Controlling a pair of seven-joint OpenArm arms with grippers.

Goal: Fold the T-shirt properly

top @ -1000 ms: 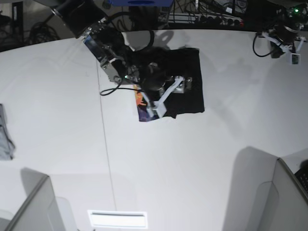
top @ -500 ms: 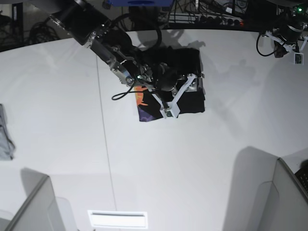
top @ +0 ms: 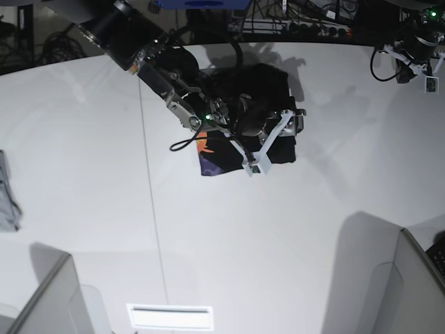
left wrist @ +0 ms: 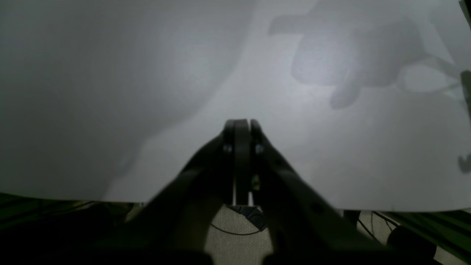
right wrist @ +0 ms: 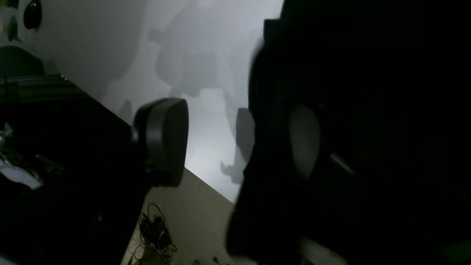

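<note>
The black T-shirt [top: 272,82] lies folded into a rough rectangle at the table's back centre. An orange and purple print [top: 208,157] shows at its front left corner. My right gripper [top: 275,140] reaches over the shirt's right part, its dark grey fingers spread wide and open. In the right wrist view one pad [right wrist: 162,141] hangs over bare table. The other pad [right wrist: 303,141] is among the black cloth [right wrist: 368,110]. My right gripper [right wrist: 232,143] grips nothing that I can see. My left gripper [left wrist: 241,125] is shut and empty over bare table, at the far right corner [top: 427,78].
A small grey cloth [top: 7,198] lies at the left edge. Grey partitions stand at the front left [top: 49,299] and front right [top: 410,285]. A white strip [top: 170,316] is at the front edge. Cables run behind the table's back edge.
My right gripper has shifted a little rightward over the shirt, still open. The left arm has barely moved.
</note>
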